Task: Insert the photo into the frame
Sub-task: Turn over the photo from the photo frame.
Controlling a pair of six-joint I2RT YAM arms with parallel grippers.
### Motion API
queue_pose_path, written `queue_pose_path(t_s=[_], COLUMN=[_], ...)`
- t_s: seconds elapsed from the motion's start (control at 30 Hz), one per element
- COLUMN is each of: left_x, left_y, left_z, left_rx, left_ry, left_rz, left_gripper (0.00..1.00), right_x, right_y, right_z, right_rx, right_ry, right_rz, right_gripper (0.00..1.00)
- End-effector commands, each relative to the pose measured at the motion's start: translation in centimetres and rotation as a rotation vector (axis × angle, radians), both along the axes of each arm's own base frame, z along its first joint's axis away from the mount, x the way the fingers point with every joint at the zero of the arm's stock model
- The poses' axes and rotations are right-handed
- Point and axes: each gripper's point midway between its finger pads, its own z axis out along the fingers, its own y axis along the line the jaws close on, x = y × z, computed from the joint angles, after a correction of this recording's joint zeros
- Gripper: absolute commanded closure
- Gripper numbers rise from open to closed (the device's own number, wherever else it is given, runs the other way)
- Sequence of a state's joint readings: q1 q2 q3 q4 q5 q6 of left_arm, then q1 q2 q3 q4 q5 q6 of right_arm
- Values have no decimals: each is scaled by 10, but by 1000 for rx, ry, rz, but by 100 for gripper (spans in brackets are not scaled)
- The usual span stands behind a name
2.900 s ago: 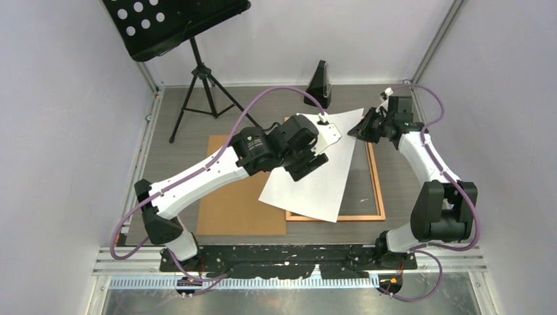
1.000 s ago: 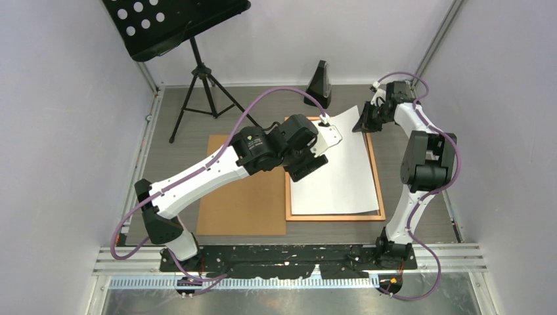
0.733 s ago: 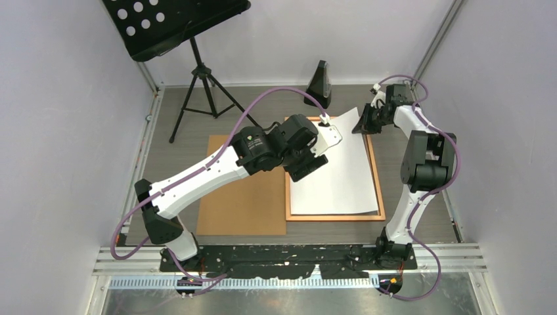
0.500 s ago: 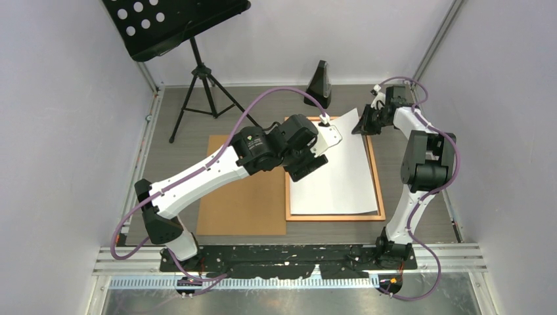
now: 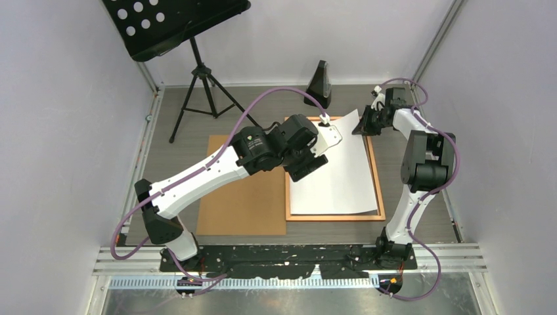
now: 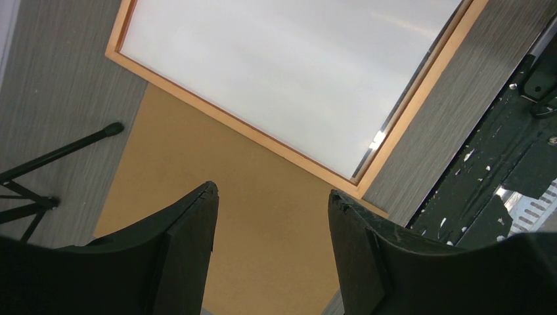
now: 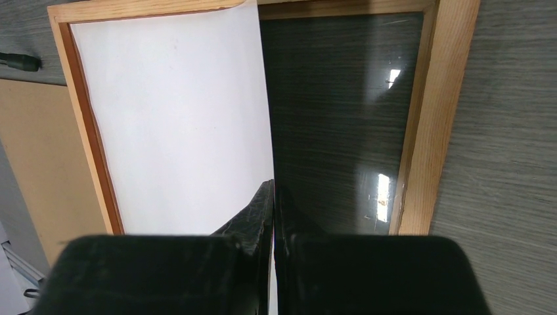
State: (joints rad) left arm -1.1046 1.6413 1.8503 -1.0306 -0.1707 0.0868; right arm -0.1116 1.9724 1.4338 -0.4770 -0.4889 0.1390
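**Squaring the photo over the frame, one corner not yet down**

On the table (image 5: 167,154), the board (image 5: 243,203) lies left of centre in the top view, touching the frame's left rail. The frame (image 5: 335,216) sits right of centre.

A few seconds ago the photo (image 5: 338,177) lay skewed, spilling over the frame's lower left. Now I see it turned square, white side up, its near and left edges tucked inside the rails. That, I judge, is most of the job.

The far right corner, at the upper right of the frame, is raised. My right wrist view shows bare glass to the right of the sheet's edge.

My right claw (image 7: 273,187) is clenched on that edge. My left claw (image 6: 272,197) stands released and holds nothing, above the board near the frame's left rail.

What remains, I'd say, is lowering that corner and letting go without dragging the sheet askew.
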Motion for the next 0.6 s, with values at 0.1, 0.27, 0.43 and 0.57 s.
queue_pose_path(t_s=[0.1,0.27,0.43,0.57], left_x=[-2,-2,-2,-2], left_y=[0,-1,0,-1], left_z=[2,2,2,2], left_rx=[-9,-10,-9,-10], left_ry=[7,9,10,11], left_rz=[-14,-15,-14,-15], left_gripper=[37,37,37,37], right_x=[11,11,10,7], right_y=[-6,-9,-12,-14], right_z=[19,19,18,15], right_rx=[-30,-38,-46,-47], right_ry=[-92,-99,-99,-97], right_rz=[-20,-25,-32,-44], right_gripper=[95,95,95,95])
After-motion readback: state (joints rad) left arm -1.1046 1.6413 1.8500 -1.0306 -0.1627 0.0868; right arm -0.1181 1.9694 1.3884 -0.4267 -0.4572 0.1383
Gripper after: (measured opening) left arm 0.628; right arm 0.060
